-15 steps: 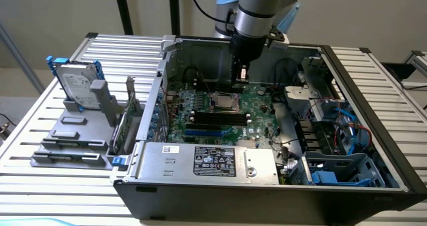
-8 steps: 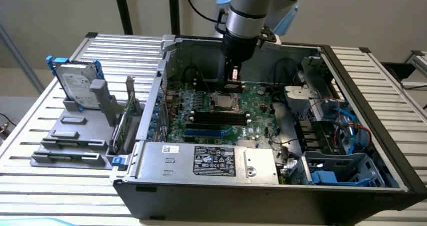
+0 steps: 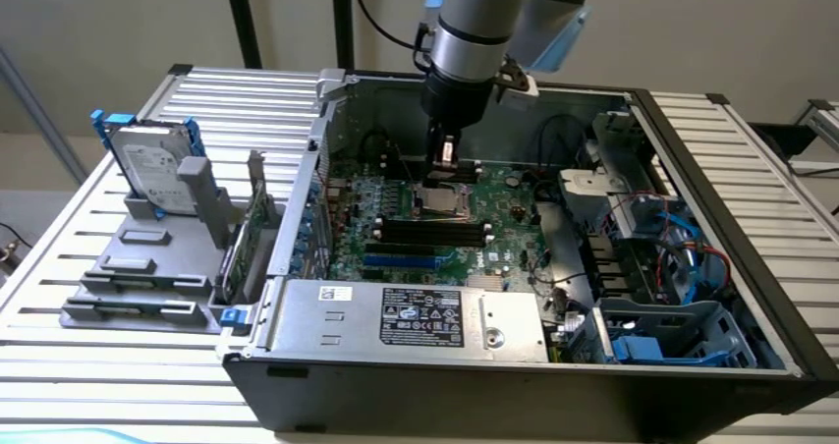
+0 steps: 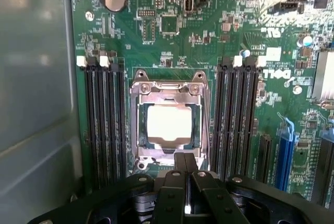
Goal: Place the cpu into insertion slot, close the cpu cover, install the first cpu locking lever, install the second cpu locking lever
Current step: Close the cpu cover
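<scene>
The cpu (image 4: 168,124) lies flat in the socket of the green motherboard (image 4: 172,41), silvery face up. The cpu cover (image 4: 168,89), a silvery frame with a square window, lies down around it. My gripper (image 4: 183,162) hovers at the socket's edge, its two dark fingers pressed together with nothing between them. In the exterior view the gripper (image 3: 445,164) hangs inside the open computer case, just above the socket (image 3: 441,201). I cannot make out how the locking levers stand.
Black memory slots (image 4: 104,119) flank the socket on both sides. A grey case wall (image 4: 36,104) stands close by. The power supply (image 3: 407,316) lies at the case front, cables and a blue drive cage (image 3: 669,336) at the exterior view's right, and a hard drive (image 3: 151,164) outside at its left.
</scene>
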Robot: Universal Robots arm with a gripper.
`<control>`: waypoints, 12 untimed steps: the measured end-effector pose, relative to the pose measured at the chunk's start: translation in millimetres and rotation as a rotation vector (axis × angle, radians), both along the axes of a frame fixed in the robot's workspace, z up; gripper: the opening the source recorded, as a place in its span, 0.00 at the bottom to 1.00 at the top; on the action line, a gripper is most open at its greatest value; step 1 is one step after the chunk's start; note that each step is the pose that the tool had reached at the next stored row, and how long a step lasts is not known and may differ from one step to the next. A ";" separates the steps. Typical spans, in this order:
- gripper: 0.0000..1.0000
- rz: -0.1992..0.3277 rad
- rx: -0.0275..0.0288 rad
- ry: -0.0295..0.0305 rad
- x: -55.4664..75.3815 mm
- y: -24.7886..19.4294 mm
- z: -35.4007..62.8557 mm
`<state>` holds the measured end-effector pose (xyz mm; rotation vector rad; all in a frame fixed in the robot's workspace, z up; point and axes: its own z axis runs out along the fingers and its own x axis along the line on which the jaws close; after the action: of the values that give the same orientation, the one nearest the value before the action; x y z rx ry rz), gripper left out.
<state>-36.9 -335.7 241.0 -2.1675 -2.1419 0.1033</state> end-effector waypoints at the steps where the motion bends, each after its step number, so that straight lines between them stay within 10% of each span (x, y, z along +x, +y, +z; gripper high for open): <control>1: 0.11 0.000 -0.0001 0.0032 -1.9 -0.3 -0.7; 12: 0.11 0.002 0.0089 0.0107 -11.4 -0.7 -12.3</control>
<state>-48.3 -336.4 228.7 -2.1549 -2.1350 0.1051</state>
